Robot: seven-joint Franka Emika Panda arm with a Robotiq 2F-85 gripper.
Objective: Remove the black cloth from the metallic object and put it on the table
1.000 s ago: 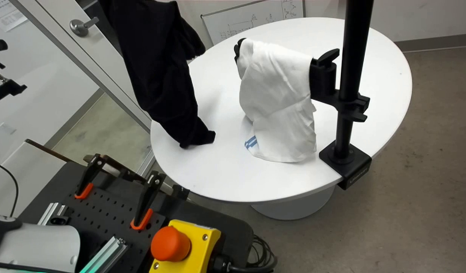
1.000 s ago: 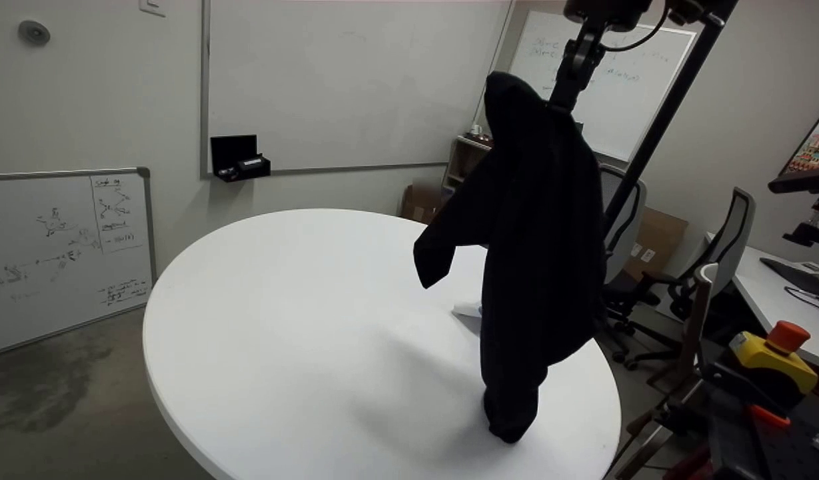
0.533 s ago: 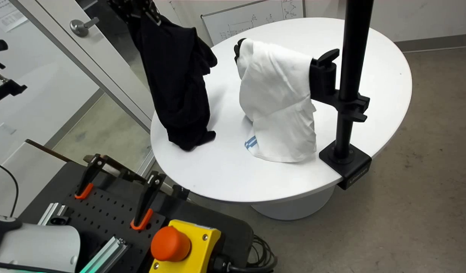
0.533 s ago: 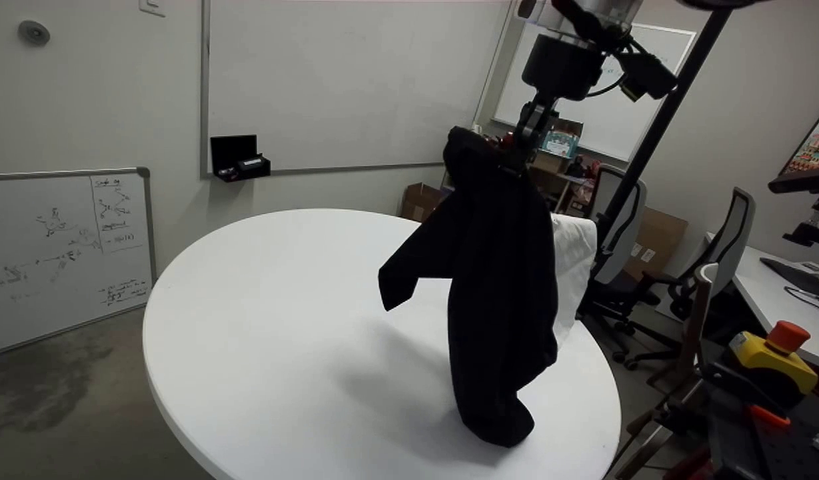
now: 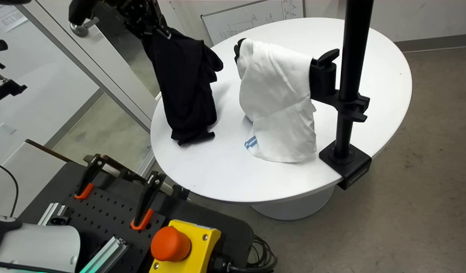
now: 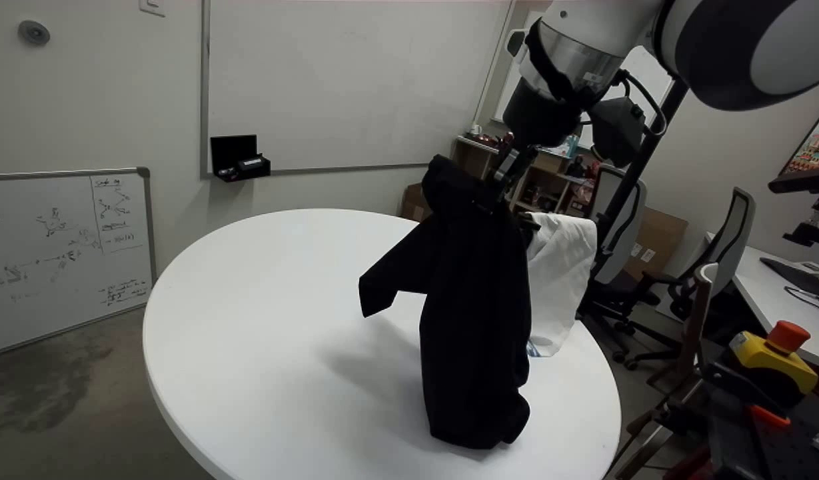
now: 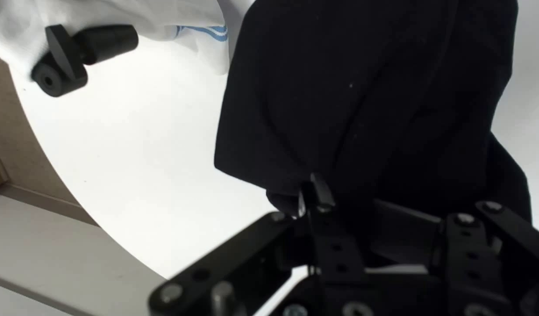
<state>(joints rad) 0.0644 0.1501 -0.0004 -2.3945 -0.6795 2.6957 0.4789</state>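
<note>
The black cloth [image 5: 187, 87] hangs limp from my gripper [image 5: 157, 33] above the white round table [image 5: 225, 178]. In an exterior view the cloth [image 6: 476, 320] has its lower end bunched on the tabletop [image 6: 262, 333]. My gripper [image 6: 497, 190] holds the cloth near its top. In the wrist view the cloth [image 7: 365, 87] fills the middle and right, and covers much of the space between the fingers [image 7: 350, 204]. The cloth is apart from the white cloth bundle [image 5: 278, 98], which drapes over something on a black stand; what lies under it is hidden.
The black stand's pole [image 5: 344, 125] is clamped at the table's edge and rises beside the white bundle. A yellow box with a red button [image 5: 191, 246] sits on the dark robot bench. Chairs [image 6: 626, 220] and shelves stand behind the table.
My gripper has come down with the black cloth and moved toward the white bundle's side in an exterior view. More of the cloth's lower end is folded on the table. The white bundle is unmoved.
</note>
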